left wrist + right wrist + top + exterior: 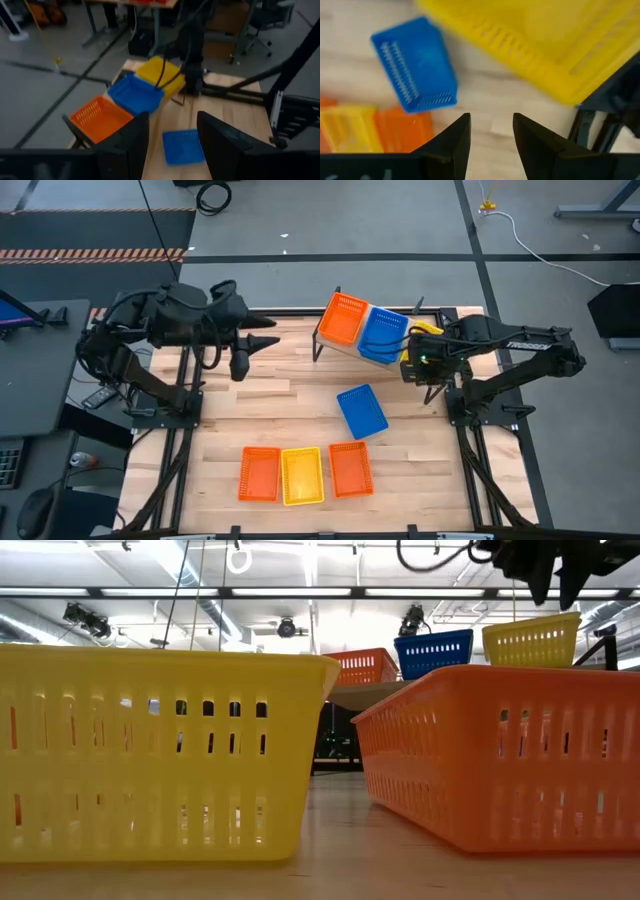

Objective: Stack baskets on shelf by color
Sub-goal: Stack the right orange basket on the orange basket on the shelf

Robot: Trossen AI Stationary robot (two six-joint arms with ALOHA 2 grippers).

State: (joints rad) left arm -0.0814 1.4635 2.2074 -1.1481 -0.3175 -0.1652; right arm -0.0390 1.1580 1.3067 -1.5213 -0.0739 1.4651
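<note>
On the shelf [325, 338] at the table's far edge: one orange basket [343, 318], one blue basket [382, 334] and one yellow basket [159, 74], the last mostly hidden under the right gripper [491, 131], which hovers above it with fingers parted and nothing between them. On the tabletop [290, 405]: a lone blue basket [361, 411] mid-table and a near-edge row of orange [260, 474], yellow [302, 475] and orange [350, 468]. The left gripper [172, 131] hangs over the far left of the table, jaws parted and empty.
</note>
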